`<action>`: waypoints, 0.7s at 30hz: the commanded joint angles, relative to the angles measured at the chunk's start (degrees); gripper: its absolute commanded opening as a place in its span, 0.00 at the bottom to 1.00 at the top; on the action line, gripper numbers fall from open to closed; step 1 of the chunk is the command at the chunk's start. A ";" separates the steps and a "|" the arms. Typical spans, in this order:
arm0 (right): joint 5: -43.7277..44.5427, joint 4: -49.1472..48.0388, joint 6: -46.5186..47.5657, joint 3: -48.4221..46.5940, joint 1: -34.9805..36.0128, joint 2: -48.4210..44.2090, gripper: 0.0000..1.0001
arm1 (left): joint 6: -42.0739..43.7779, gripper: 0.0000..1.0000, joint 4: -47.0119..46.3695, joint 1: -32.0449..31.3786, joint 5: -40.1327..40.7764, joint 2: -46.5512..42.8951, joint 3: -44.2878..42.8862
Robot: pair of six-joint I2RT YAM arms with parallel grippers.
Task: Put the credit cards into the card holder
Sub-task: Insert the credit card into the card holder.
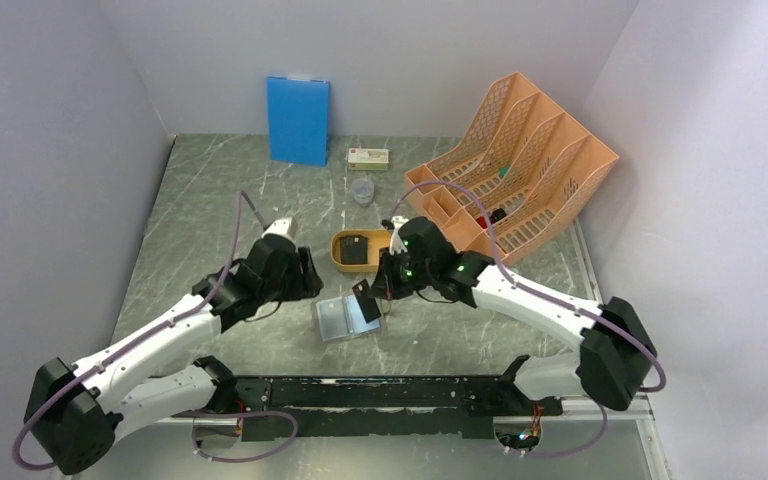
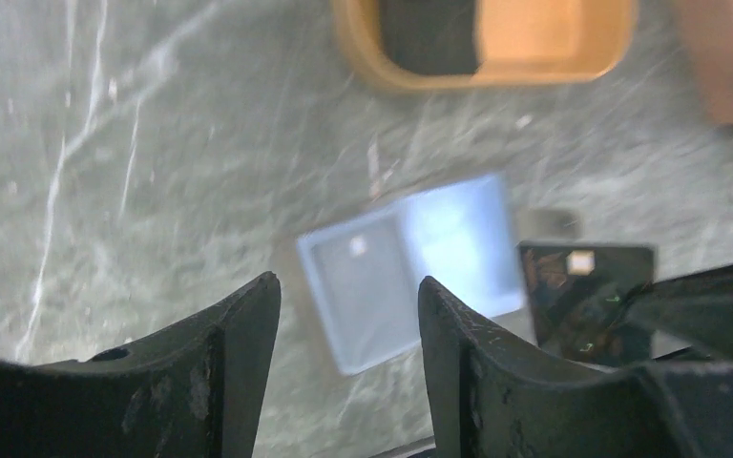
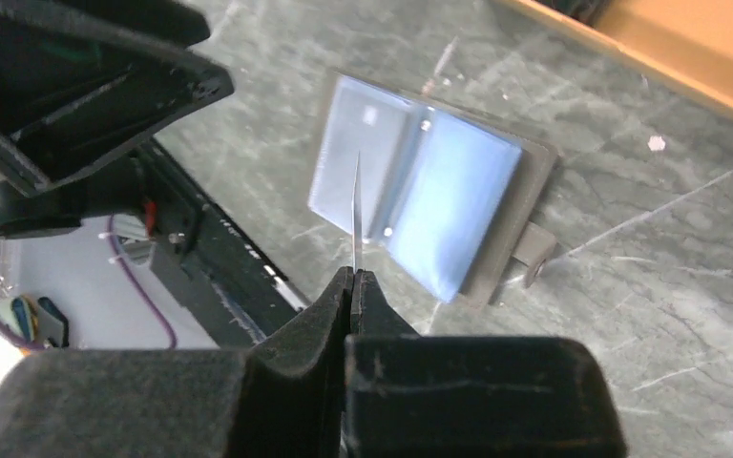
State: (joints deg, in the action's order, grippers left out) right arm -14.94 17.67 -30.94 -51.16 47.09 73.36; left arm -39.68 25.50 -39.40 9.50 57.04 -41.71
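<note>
Card holder (image 1: 345, 318) is lying open and flat near the middle of the worktop (image 1: 210, 200), pale pockets facing up, closer to the near edge than the far one.

Going left to right: left claw (image 2: 346, 286) hangs just left of the holder with its jaws apart and nothing between them, so as far as I can see it isn't pinning or holding anything. Then comes the holder itself. Over its right half a black card (image 1: 365, 300) stands up on edge, pinched in the right claw (image 3: 353, 277), which is clamped tight on the card's edge. From the right wrist view the card is edge-on and sits near the fold between the two pockets. Can't tell if its bottom edge is touching the holder or hovering just above it. Just past the holder on the far side sits a yellow tray (image 1: 337, 252) with another dark card (image 1: 355, 250) in it.

So I'd say we're mid-insert on this card, with at least one more waiting in the tray. Next bit looks fiddly: the card needs tipping flatter and its leading edge fed into a pocket mouth, then a slow push. Nothing's weighing the holder down, so I'd guess it'll skate unless the left claw comes down on the left flap first.
</note>
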 commanded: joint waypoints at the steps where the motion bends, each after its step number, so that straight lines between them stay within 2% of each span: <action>1: 0.19 -9.30 -2.19 3.73 0.19 3.47 0.00 | -4.00 0.59 -0.92 -0.59 -2.59 -2.71 8.50; 5: 1.78 -15.61 -3.42 6.01 0.19 6.34 0.00 | -8.39 0.60 -2.36 -0.59 -1.40 -4.13 13.41; 11: 4.53 -17.41 -2.48 8.43 0.19 4.69 0.00 | -11.90 0.62 -12.00 -0.58 -2.03 -7.23 21.02; 17: 4.46 -17.41 -1.78 11.06 -0.10 1.69 0.00 | -7.75 0.63 -12.90 -0.59 -3.40 -4.09 18.96; 21: 2.07 -20.89 -3.14 12.62 -1.61 1.62 0.00 | -6.03 0.62 -14.02 -0.58 -5.23 -1.88 17.60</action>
State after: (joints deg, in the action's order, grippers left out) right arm -11.75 0.93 -33.45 -40.07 46.78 75.88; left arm -48.16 15.51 -39.70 7.07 53.78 -21.61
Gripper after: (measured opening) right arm 0.008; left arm 0.625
